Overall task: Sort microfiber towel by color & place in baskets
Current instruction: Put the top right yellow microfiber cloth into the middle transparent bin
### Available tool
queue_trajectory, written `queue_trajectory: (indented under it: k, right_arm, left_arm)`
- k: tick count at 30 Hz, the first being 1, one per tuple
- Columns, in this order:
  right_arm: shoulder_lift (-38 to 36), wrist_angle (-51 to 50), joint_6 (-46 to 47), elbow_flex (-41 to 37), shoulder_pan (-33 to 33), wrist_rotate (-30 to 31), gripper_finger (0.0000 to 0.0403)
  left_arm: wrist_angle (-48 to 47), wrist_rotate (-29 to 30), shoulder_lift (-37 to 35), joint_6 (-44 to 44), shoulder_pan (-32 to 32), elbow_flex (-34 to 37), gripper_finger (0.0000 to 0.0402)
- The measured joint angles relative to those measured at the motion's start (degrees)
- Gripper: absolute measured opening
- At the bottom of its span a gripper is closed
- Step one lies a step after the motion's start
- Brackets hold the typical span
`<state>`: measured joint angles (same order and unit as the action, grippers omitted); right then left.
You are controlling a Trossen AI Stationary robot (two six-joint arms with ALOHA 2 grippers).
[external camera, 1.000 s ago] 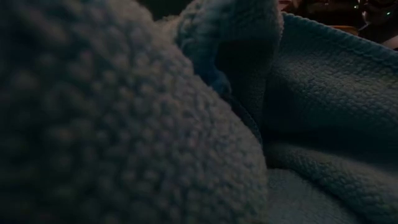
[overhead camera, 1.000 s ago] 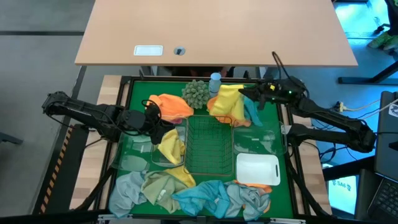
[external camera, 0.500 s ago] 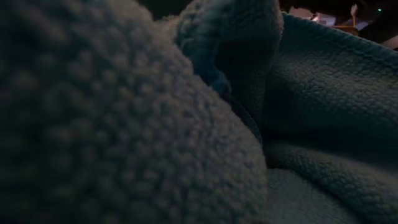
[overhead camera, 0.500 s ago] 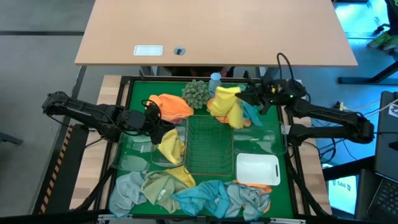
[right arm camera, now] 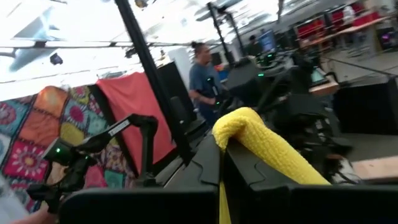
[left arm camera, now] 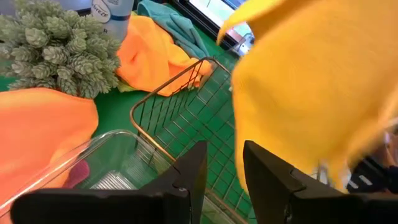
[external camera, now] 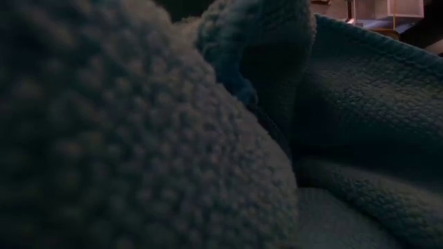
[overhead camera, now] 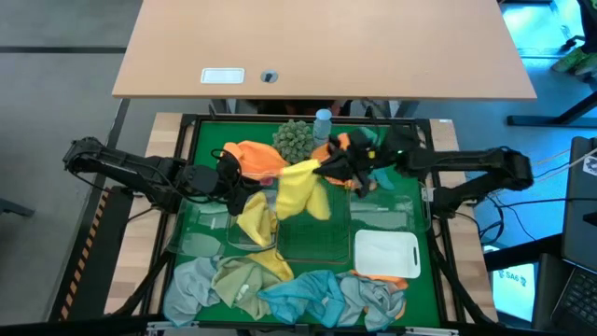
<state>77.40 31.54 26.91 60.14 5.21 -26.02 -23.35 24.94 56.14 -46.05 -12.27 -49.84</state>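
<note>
My right gripper (overhead camera: 328,170) is shut on a yellow towel (overhead camera: 300,191) that hangs over the far left part of the dark wire basket (overhead camera: 317,233). My left gripper (overhead camera: 244,187) stands open, nothing between its fingers (left arm camera: 224,180), above a clear bin (overhead camera: 233,233) in which another yellow towel (overhead camera: 256,219) lies. A second clear bin (overhead camera: 384,210) and a white cutting board (overhead camera: 385,252) sit to the right of the wire basket. Orange towels (overhead camera: 256,159) and a teal one (overhead camera: 378,170) lie at the far side. The low view shows only cloth close up. My right gripper pinches a bunched fold of the yellow towel (right arm camera: 249,140) between its two fingers, coming about level from the table's right side. The towel is lifted clear and hangs slack below the fingers, its lower end (overhead camera: 312,207) over the wire basket.
A grey-green spiky ball (overhead camera: 295,138) and a small blue bottle (overhead camera: 323,119) stand at the far edge. Grey, yellow and teal towels (overhead camera: 308,294) are heaped along the near edge. A person (right arm camera: 202,81) stands in the room beyond the table.
My right gripper has swept from the far right corner toward the table's left and risen a little. It has carried the yellow towel off the pile there, so the towel now hangs over the wire basket. An orange towel that lay beneath it now shows.
</note>
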Motion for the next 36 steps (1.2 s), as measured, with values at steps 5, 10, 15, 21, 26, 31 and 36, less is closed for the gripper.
queue_trajectory:
  k: [5, 10, 15, 21, 26, 31, 36]
  right_arm:
    - [7.47, -0.14, -0.48, 6.91, -2.08, 0.00, 0.0002]
    - [14.96, 0.07, -1.99, 13.17, -2.75, -0.09, 0.0002]
    - [21.64, 0.01, -1.96, 19.91, -2.73, -0.15, 0.0002]
    - [28.17, -0.06, -1.88, 28.37, -2.71, -2.16, 0.0002]
    - [32.08, 0.12, -1.91, 34.21, -2.73, -3.15, 0.0002]
    - [34.20, 0.05, -2.65, 37.45, -2.67, -3.18, 0.0002]
    - [35.06, -0.56, -4.75, 38.55, -2.60, -4.11, 0.0002]
  left_arm:
    - [-0.02, -0.41, 0.00, 0.17, 0.00, 0.00, 0.0099]
    - [-0.15, -2.24, 0.00, 0.19, -0.02, 0.00, 0.0099]
    - [-0.70, -3.61, 0.00, 0.19, -0.26, 0.00, 0.0099]
    - [-1.68, -5.24, -0.02, 0.19, -0.26, 0.02, 0.0099]
    - [-1.63, -8.71, -0.02, 0.19, -0.28, 0.02, 0.0099]
    - [-1.66, -14.86, -0.02, 0.09, -0.28, 0.02, 0.0099]
    - [-1.69, -18.23, -0.02, -0.03, -0.28, 0.01, 0.0099]
